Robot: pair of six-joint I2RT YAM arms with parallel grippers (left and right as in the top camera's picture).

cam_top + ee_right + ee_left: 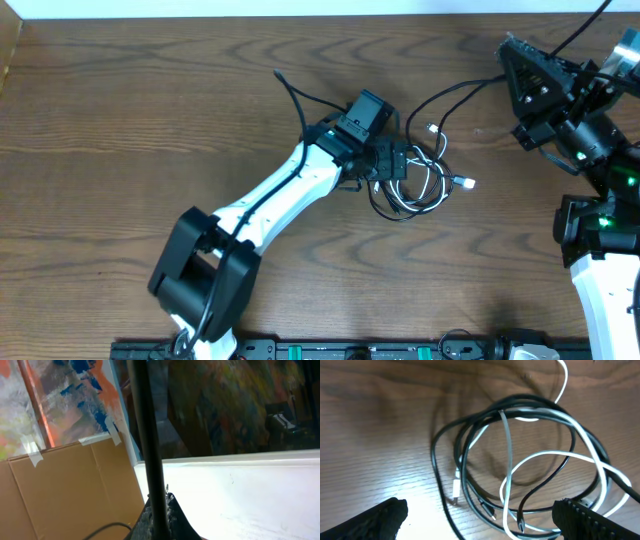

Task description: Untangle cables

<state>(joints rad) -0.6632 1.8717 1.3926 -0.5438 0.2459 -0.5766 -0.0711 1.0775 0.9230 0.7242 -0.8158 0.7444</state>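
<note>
A thin black cable and a white cable lie looped together in a tangle at the table's centre-right. My left gripper hovers low over the tangle's left side and is open. In the left wrist view its fingers straddle the loops of the black cable and white cable, touching neither. A white plug lies inside the loops. My right gripper is raised at the far right. Two black cable strands run from the tangle up to it. Its fingers look closed, with the thin black cable reaching them.
The wooden table ends at a white wall at the back. Brown cardboard stands along the left side. A thick black arm cable crosses the right wrist view. A white plug end sticks out right of the tangle.
</note>
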